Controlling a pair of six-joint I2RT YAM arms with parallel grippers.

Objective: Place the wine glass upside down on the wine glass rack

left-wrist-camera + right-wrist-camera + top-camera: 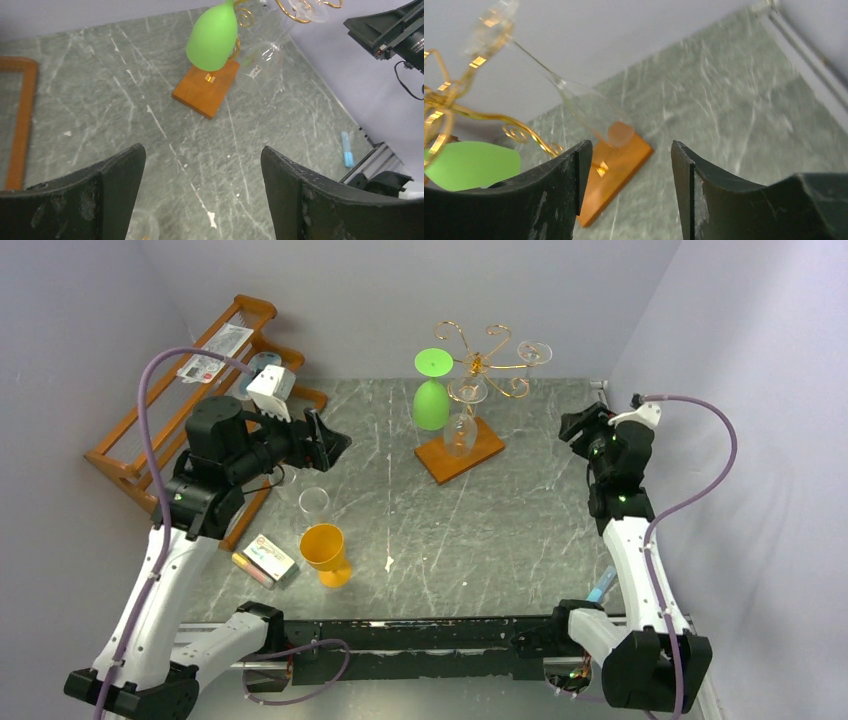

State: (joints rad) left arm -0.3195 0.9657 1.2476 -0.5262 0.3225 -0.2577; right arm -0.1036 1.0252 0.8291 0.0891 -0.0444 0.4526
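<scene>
The wine glass rack [478, 365] is a gold wire stand on a brown wooden base [460, 452] at the back middle. A green wine glass [431, 400] hangs upside down on its left arm. A clear wine glass [460, 432] hangs tilted and upside down, its bowl near the base; it also shows in the right wrist view [594, 112] and the left wrist view [262, 57]. My left gripper [325, 445] is open and empty, left of the rack; the left wrist view [202, 155] shows only table between its fingers. My right gripper [575, 425] is open and empty, right of the rack [630, 150].
An upright clear glass [313, 503] and an orange glass [326, 553] stand below my left gripper. A small box [268, 557] lies beside them. An orange-brown slatted shelf [130, 445] stands along the left wall. A blue object [601, 585] lies near the right arm's base.
</scene>
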